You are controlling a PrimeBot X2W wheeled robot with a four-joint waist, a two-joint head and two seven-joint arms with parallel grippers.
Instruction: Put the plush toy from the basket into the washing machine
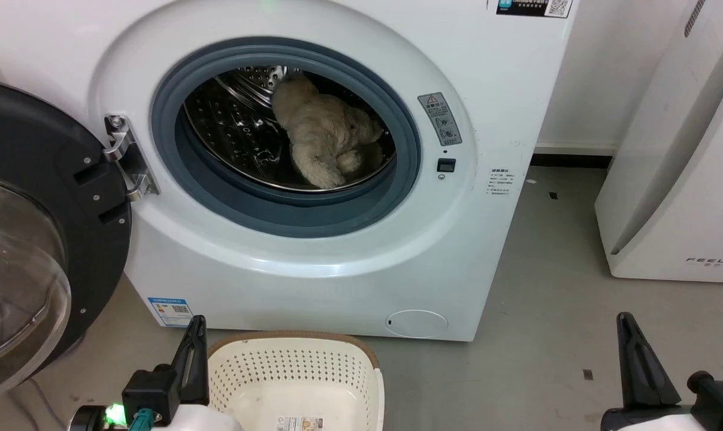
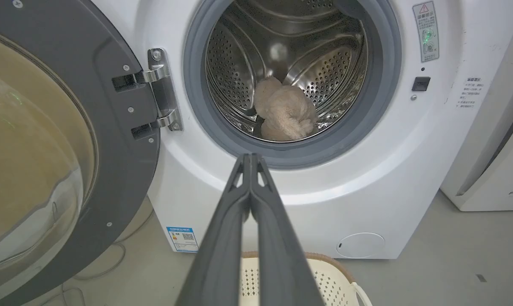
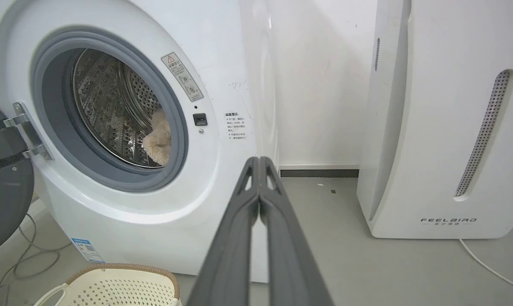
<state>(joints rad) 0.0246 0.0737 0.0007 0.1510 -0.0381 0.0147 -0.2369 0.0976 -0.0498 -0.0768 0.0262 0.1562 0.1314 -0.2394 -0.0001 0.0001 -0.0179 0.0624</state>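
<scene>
Holding the left hand (image 1: 197, 326) and right hand (image 1: 626, 320) pinched shut on nothing, low before the washing machine (image 1: 337, 263), with the plush toy (image 1: 325, 134) lying inside the drum (image 1: 229, 120), long axis running front to back, up ahead and seemingly nearer the left hand beside the basket (image 1: 289, 338).

plush toy (image 1: 328, 134) in washing machine (image 1: 313, 251) drum; basket (image 1: 295, 374) on floor in front; door (image 1: 32, 239) left; FEELBIRD appliance (image 1: 678, 179) right.
</scene>
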